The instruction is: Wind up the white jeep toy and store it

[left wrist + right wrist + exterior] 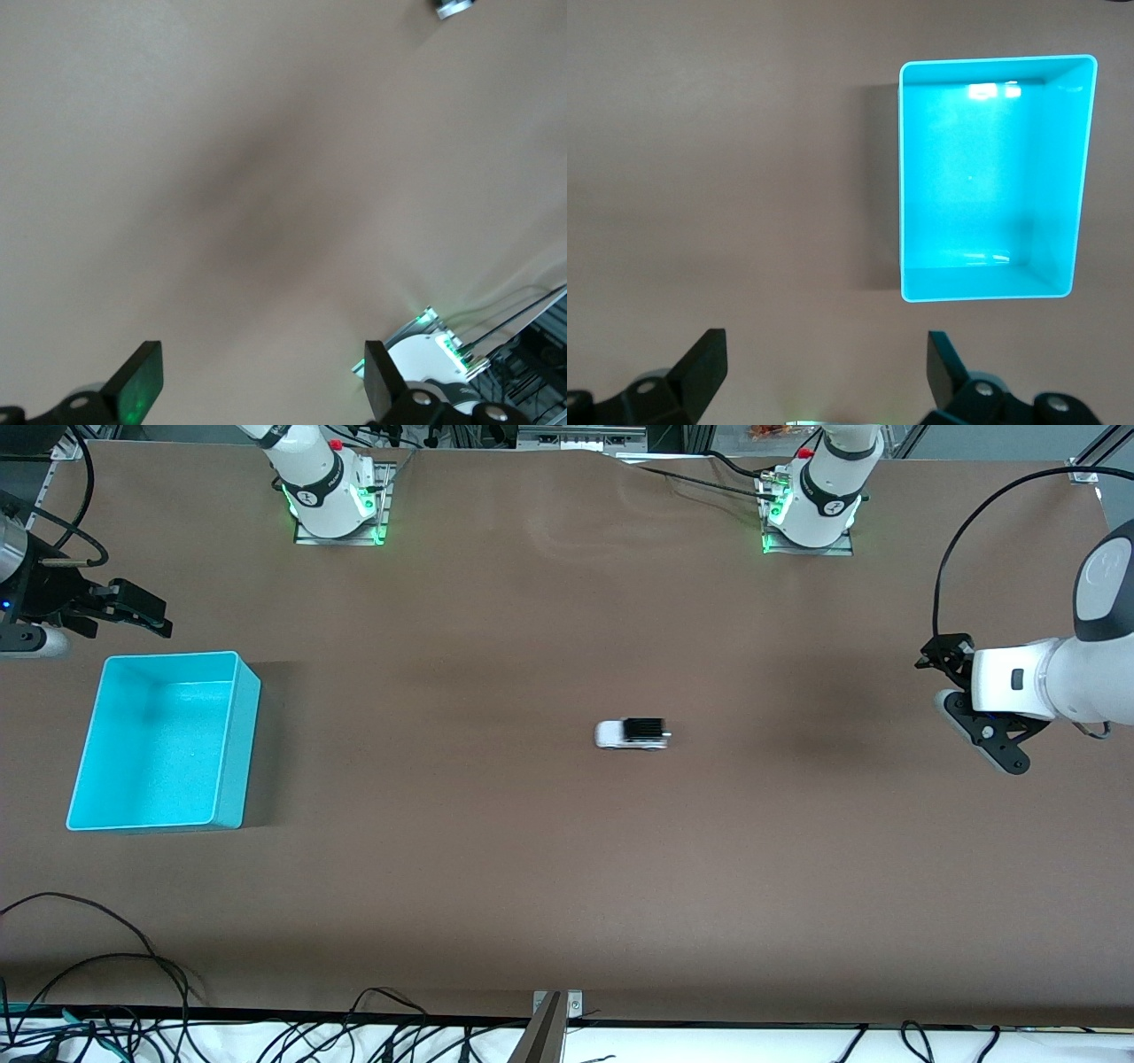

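Note:
The white jeep toy (632,733), tiny with a black roof, stands on its wheels on the brown table (532,868), about midway between the arms. The turquoise bin (251,744) sits empty at the right arm's end. My right gripper (159,618) hangs open beside the bin's farther corner, and the right wrist view shows the bin (983,292) past its gripper (827,372). My left gripper (957,704) hovers open over the left arm's end, well away from the jeep. In the left wrist view that gripper (263,381) holds nothing over bare table.
Both arm bases (332,496) (811,509) stand along the table's farthest edge. Loose black cables (106,992) trail along the nearest edge. A small pale thing (454,7) is cut off at the left wrist view's edge; I cannot tell what it is.

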Motion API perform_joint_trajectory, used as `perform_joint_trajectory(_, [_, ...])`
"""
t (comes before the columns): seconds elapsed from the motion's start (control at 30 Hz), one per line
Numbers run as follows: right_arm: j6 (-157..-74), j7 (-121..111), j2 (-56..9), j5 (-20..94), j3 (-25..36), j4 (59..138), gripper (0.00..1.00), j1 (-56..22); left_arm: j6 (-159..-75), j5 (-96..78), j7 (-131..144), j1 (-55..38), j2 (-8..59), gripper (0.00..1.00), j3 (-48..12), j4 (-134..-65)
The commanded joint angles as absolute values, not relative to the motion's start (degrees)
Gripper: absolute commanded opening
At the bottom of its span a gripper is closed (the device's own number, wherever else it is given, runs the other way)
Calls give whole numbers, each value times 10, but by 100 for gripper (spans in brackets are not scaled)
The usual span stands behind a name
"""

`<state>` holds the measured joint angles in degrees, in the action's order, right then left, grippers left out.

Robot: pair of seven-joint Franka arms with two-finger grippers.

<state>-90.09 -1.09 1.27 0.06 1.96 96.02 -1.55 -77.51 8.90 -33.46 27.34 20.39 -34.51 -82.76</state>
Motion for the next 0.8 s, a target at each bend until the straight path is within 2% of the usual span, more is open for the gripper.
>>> perform_joint_trajectory(0.0, [-891,-15,11,-4,20,951,100,-16,-762,95,-281,274,190,100,-366,-821])
perform_joint_trajectory(0.1, [-892,-13,11,-4,20,951,100,-16,-762,97,-261,274,187,100,-374,-821])
perform_joint_trajectory(0.27, [-892,-9,12,-4,20,950,100,-16,-766,101,-243,228,149,100,-342,-835])
perform_joint_trajectory(0.57, [-902,-9,12,-4,21,947,100,-15,-809,65,-239,63,115,100,-145,-852])
perform_joint_trajectory(0.63, [-901,-8,13,-3,21,947,100,-15,-836,26,-235,44,97,100,-102,-874])
perform_joint_trajectory(0.77, [-896,-15,12,0,20,947,100,-16,-906,-20,-236,30,63,100,-59,-936])
